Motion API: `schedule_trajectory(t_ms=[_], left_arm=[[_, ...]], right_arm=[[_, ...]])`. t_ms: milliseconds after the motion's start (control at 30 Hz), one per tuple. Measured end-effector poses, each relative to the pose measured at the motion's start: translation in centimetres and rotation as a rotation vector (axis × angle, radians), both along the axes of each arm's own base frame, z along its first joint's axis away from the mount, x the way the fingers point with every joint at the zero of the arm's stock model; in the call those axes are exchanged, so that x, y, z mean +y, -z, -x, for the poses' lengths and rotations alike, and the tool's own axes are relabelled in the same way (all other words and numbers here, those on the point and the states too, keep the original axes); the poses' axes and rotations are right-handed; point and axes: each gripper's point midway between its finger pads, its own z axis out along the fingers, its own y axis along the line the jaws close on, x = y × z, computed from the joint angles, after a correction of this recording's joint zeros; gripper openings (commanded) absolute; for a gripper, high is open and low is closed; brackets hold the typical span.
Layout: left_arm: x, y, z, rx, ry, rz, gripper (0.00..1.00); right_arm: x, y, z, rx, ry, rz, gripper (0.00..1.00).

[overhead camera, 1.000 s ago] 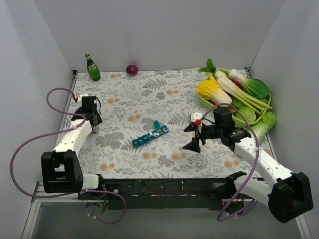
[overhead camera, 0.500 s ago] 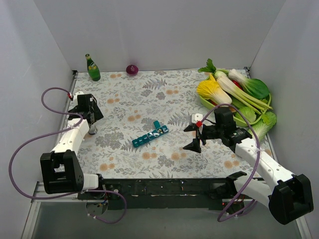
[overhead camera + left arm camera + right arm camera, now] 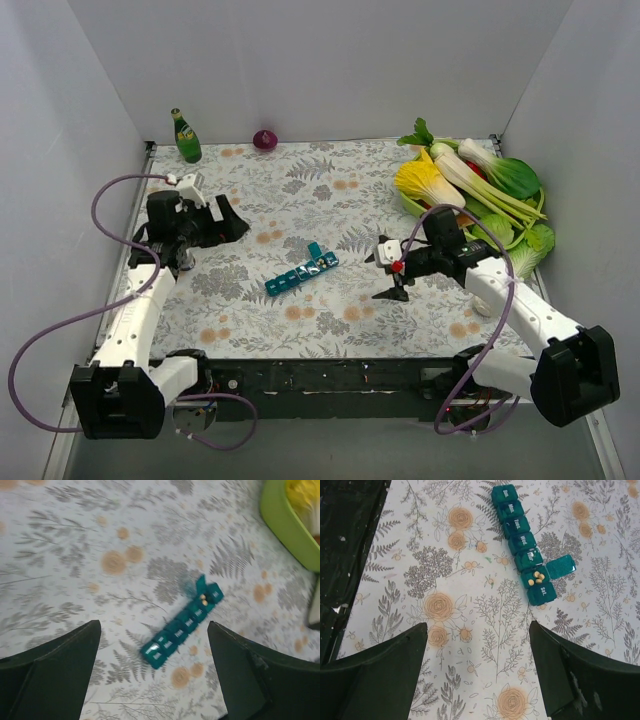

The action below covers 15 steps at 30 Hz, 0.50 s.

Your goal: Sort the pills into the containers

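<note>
Right, the organiser point(image 3: 522, 540) lies slantwise mid-table on the floral cloth point(image 3: 470, 605). From the right wrist I read its lids in order: Sun., Mon., Tues., Wed., Thu., then one open cell, then Sat. That cell's lid point(image 3: 561, 565) is flipped out sideways, and a few small yellowish pills point(image 3: 537, 576) sit inside. My right gripper point(image 3: 477, 675) hangs near it on the right, jaws spread wide and empty. My left gripper point(image 3: 228, 222) hovers farther off on the left, jaws likewise spread and empty. The bottle point(image 3: 185, 137) stands at the back-left corner, its label too small to read.
</note>
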Motion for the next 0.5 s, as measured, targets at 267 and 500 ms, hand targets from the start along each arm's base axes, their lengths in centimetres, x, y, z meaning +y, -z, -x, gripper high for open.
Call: schedule_trajectory(t_ms=[267,500], left_arm=[[-9.4,5.0,1.8,0.184,0.297,0.166,0.39],[-10.9,10.0,-1.2,0.336,0.26,0.214,0.34]], right_arm=[[1.4,3.8,0.2,-0.052,-0.151,0.104,0.77],[3.2,6.2,-2.3,-0.065,-0.143,0.193,0.72]])
